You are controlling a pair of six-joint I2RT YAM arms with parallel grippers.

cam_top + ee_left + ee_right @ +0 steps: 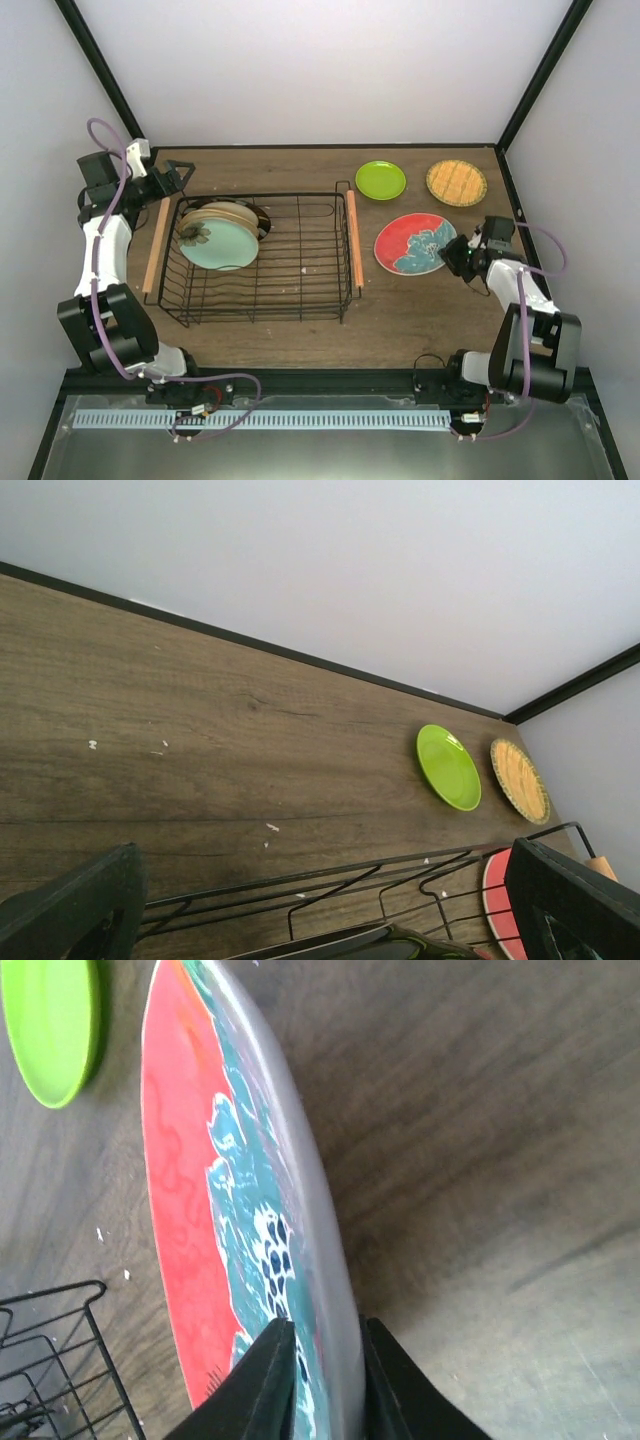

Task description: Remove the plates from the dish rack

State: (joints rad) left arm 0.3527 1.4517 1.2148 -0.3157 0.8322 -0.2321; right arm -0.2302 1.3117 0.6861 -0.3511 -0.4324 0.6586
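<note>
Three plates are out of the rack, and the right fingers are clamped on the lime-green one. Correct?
No. The right fingers are clamped on the red plate with the teal flower, as the right wrist view shows; the lime-green plate lies untouched. The rest holds.

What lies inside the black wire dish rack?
At the left end of the dish rack: a pale teal plate in front, overlapping a beige plate and a dark-rimmed plate. Their covered parts cannot be seen.

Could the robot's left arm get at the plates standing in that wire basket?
Probably yes. The left gripper hovers open just beyond the dish rack's far-left corner. The pale teal plate leans close by, and the rack is open on top.
</note>
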